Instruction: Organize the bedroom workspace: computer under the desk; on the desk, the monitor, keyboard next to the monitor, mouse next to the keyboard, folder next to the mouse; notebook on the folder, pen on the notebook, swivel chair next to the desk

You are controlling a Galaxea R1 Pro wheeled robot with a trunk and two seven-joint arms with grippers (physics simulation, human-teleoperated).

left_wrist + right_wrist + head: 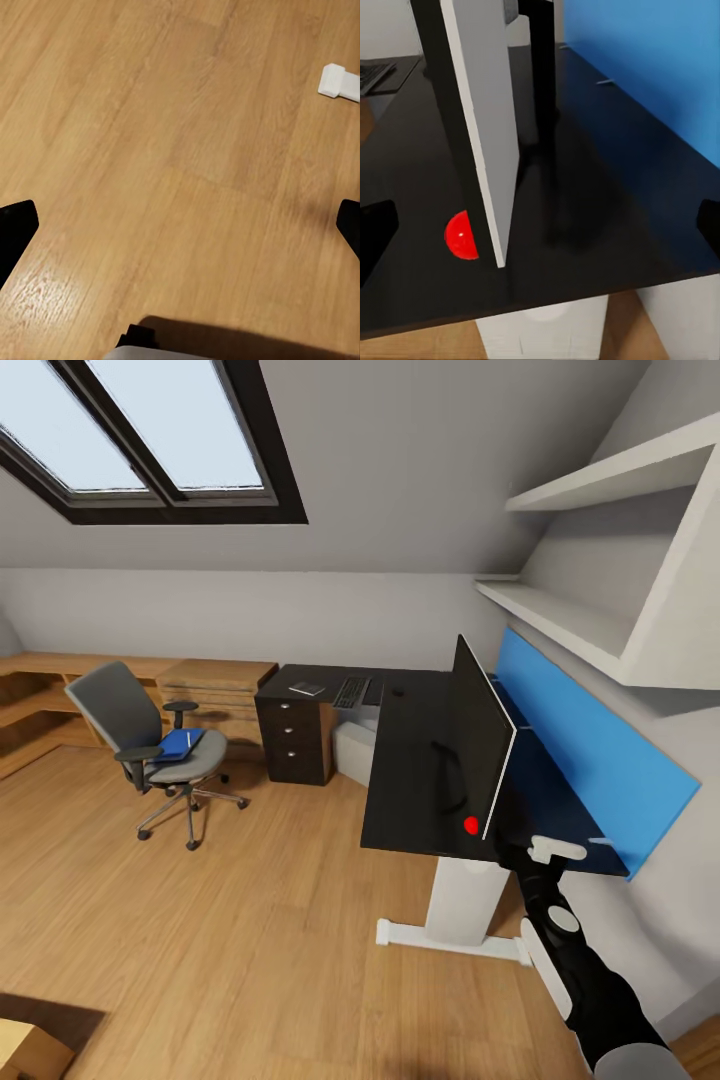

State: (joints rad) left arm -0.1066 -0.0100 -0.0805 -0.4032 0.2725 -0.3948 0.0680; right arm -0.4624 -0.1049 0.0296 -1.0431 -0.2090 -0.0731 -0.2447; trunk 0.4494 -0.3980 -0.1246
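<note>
A black L-shaped worktop (420, 760) is seen ahead. The monitor (480, 745) stands edge-on upon it, its long axis running away from the right hand (556, 850), which is held open just beside its near edge. The left hand's (180, 225) fingers are spread over bare floor (150, 150). A blue folder (180, 744) lies on the swivel chair (150, 745), well apart.

One black counter (410, 760) here, with three silver-knobbed drawers (290, 732) at its far end. On it: one monitor (478, 745), one keyboard (351, 692), one mouse (398, 691), one notebook (307, 688). One red spot (471, 825) beside the monitor's near edge. One swivel chair (140, 735) left of the counter, carrying one blue folder (180, 744). Two white shelves (590, 550) above the counter, one blue panel (590, 750) behind it.
</note>
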